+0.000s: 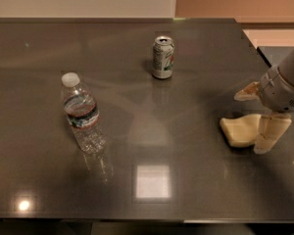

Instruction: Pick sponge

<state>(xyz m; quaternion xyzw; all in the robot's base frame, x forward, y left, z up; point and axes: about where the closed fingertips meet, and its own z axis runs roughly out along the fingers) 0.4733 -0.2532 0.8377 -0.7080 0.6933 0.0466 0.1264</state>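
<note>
Sponge [237, 131] seen lying flat on tabletop [137, 106], close to right edge, nearer near-right corner. Tool [251, 122] lowered at right edge, spread wide: one finger [247, 91] just past sponge's far side, other placed against its right end. Soda can [163, 58] upright toward far edge; water bottle [82, 114] upright left of centre

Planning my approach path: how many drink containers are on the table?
2. A water bottle stands left of centre; a soda can stands farther back, centrally. The gripper hangs at the right edge, beside the sponge. None seems hidden.
</note>
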